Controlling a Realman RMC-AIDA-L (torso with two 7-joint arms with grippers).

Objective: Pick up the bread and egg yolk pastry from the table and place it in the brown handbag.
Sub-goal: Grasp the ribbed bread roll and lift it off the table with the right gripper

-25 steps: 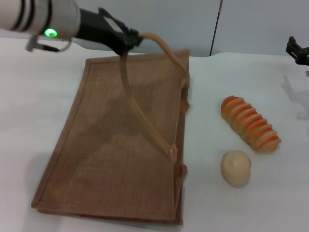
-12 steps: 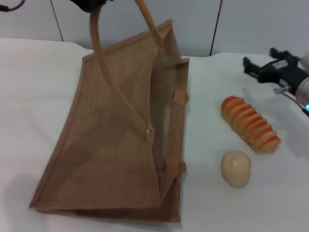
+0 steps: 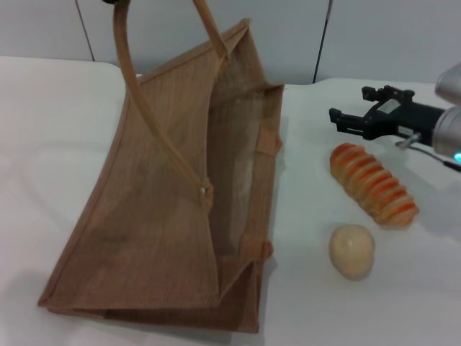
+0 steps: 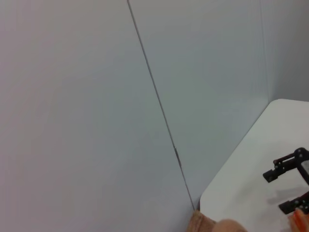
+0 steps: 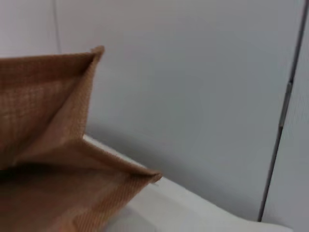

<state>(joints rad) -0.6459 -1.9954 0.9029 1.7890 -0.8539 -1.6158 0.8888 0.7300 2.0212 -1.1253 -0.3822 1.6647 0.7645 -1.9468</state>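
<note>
From the head camera, the brown handbag (image 3: 173, 194) stands half-raised on the table (image 3: 50, 130), its near side pulled up by one strap (image 3: 155, 130) that runs out of sight above, so the mouth gapes toward the food. The left gripper is out of view there, and whether it is clamped on that strap cannot be told. Beside the handbag's open edge lies the bread (image 3: 373, 184), and nearer the camera than the bread sits the egg yolk pastry (image 3: 351, 250), the two close but apart. The right gripper (image 3: 347, 120) hangs just beyond the far end of the bread, between it and the handbag's upper corner, its two fingers spread and holding nothing. The left wrist camera shows mostly wall, with a corner of the handbag (image 4: 203, 223) at the frame's edge and the right gripper (image 4: 286, 186) farther off with its fingers parted. The right wrist camera looks into the handbag's open mouth (image 5: 58, 159), the woven sides folding inward. The likely risks: if the strap slips or slackens, the mouth could sag shut before anything reaches it; the ridged bread may roll or squash under an off-centre pinch; and a low approach could knock the round pastry away.
</note>
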